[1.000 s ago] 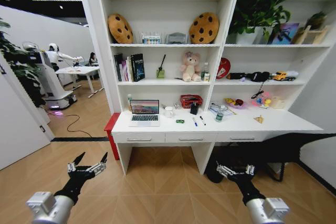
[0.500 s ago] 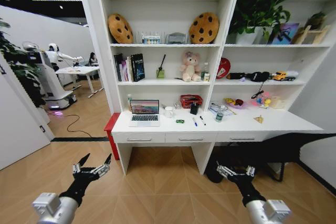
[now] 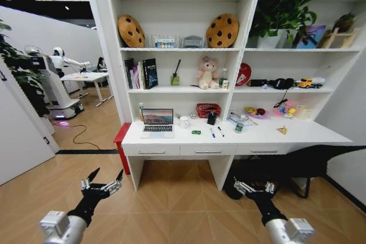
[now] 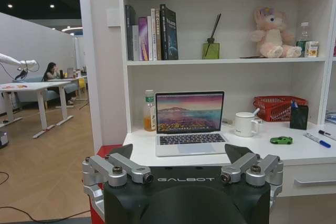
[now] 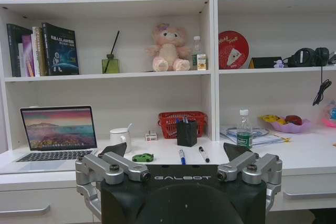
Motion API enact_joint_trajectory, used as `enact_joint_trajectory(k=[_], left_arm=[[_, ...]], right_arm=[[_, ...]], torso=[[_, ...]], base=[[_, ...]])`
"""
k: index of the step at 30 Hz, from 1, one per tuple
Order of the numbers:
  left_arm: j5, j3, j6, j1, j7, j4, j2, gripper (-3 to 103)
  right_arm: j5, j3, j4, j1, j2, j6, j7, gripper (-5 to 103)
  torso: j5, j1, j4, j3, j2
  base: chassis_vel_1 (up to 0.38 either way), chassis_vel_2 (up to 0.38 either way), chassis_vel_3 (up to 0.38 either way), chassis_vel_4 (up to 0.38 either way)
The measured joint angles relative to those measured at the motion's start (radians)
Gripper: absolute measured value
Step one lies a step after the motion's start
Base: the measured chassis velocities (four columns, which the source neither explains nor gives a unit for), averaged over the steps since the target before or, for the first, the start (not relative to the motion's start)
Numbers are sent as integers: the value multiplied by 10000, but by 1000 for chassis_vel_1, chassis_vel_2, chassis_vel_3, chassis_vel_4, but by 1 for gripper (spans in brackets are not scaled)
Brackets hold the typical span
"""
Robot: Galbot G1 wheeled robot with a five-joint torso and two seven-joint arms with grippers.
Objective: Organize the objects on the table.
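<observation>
A long white desk [image 3: 171,139] with three shallow drawers stands below tall shelves, well ahead of the robot; the left gripper [image 3: 102,182] hangs low before the desk's left end, fingers spread and empty; the right gripper [image 3: 252,188] hangs low before its right half, fingers likewise spread and empty. On the desk, from its left end: an open silver laptop [image 3: 157,123], probably the heaviest item, rigid but hinge-fragile, best held by its base edges; a tiny green toy car near the middle; two pens [image 3: 216,132] just right of it, light, slim, likely to roll, best pinched mid-barrel; a flat yellow triangular piece [image 3: 282,130] toward the right end, thin, probably hard to lift off the surface.
</observation>
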Motion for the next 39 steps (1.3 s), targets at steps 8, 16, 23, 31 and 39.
enact_joint_trajectory(k=[8,16,23,31,39], left_arm=[[-16,-16,-8,20,1,0,-2,99],[-20,-9,-17,67,11,0,-6,99],[-26,-2,-17,71,22,2,-4,98],[-95,-121,-18,70,21,7,61,100],[-544,-625,-53,-165,69,133,945,89]], right_arm=[[38,-109,25,30,-31,38,0,100],[78,-117,35,33,-70,67,1,100],[10,-116,35,51,-90,150,-4,100],[-644,-102,-15,109,-80,686,12,100],[-750,-45,-125,42,-155,1147,-61,100]], torso=[[-2,2,0,1,-1],[0,3,3,2,-2],[3,4,3,3,-3],[-8,15,0,4,-5],[-2,13,-6,4,-7]], base=[[-155,161,164,-171],[-252,256,251,-270],[-328,332,338,-338],[-343,351,354,-346],[-149,140,109,-99]])
